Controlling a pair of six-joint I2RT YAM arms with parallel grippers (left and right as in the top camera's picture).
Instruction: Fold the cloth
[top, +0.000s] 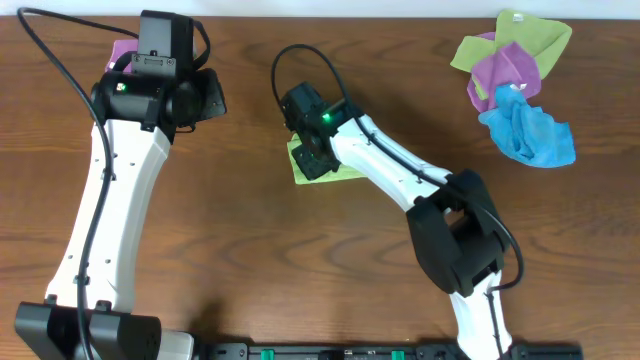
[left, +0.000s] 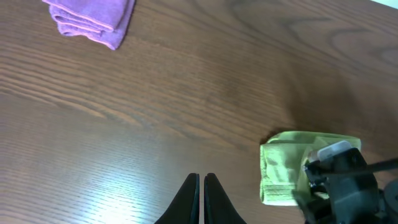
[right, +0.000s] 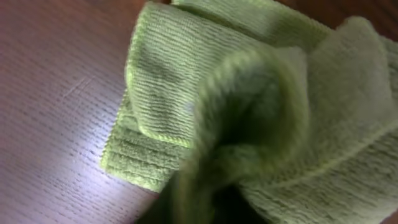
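Note:
The lime-green cloth (top: 340, 172) lies on the wooden table near the middle, partly folded. My right gripper (top: 318, 150) is down on it. In the right wrist view the cloth (right: 180, 74) fills the frame and a fold of it bunches up around my right gripper (right: 230, 199), hiding the fingertips; the gripper is partly open and opening. The left wrist view shows the cloth (left: 280, 168) at lower right under the right gripper's black body (left: 342, 183). My left gripper (left: 202, 183) is shut and empty, above bare table well left of the cloth; overhead it (top: 210, 96) sits at upper left.
A folded purple cloth (left: 93, 15) lies at the far left, partly under the left arm (top: 124, 48). A bunched pile of green, purple (top: 505, 68) and bright blue (top: 530, 135) cloths lies at the far right.

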